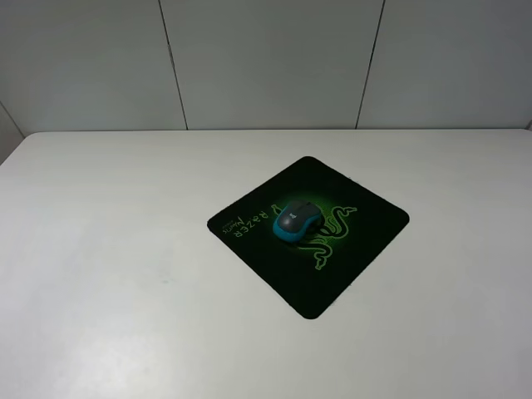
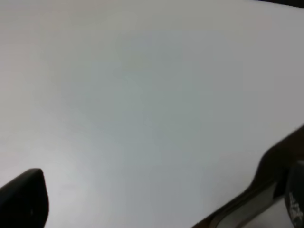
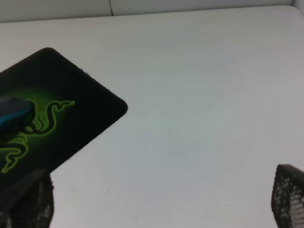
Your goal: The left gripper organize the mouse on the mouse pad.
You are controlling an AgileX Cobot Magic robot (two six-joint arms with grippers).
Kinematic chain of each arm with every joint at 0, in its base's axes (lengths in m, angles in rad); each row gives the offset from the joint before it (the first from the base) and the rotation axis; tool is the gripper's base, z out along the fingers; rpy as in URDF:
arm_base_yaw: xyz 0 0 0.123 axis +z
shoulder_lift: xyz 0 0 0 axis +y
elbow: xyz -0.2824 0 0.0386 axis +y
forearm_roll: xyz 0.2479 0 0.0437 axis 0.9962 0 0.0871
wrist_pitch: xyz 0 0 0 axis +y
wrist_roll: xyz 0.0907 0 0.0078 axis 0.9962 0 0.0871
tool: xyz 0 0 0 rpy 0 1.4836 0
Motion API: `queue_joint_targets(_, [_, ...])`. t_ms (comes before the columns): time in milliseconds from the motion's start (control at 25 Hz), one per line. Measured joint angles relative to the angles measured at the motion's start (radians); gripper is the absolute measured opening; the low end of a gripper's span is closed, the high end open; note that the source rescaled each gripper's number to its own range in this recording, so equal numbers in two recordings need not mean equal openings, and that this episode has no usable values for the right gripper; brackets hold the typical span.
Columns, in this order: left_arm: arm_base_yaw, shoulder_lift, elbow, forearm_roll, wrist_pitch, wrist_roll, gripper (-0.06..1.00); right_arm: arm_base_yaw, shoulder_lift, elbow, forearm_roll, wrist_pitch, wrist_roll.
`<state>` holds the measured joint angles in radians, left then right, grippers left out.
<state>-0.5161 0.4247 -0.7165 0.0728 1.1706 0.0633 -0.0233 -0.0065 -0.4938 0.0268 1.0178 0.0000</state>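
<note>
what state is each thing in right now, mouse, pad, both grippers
mouse: resting on the pad, near its middle, nothing touching it
mouse pad: lying flat on the white table, turned like a diamond
left gripper: open, empty, over bare table
right gripper: open, empty, beside the pad

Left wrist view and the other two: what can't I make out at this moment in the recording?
- Left gripper: left wrist view is blurred; only a finger and a dark edge part show, cut by the frame. Absent from the high view.
- Mouse: in the right wrist view blurred and cut by the frame edge.
- Mouse pad: small lettering too small to read.
- Right gripper: only mesh fingertips show.
</note>
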Motion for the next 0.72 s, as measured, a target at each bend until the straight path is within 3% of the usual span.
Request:
queue_joint_targets(400, [0.333, -0.222, 0.203, -0.073, -0.112, 0.0, 1.0, 0.0, 0.0, 0.0, 0.0, 0.0, 0.0])
queue_joint_targets(720, [0.466, -0.352, 0.224, -0.099, -0.11, 0.001, 1.0, 0.0, 0.0, 0.0, 0.0, 0.0, 0.0])
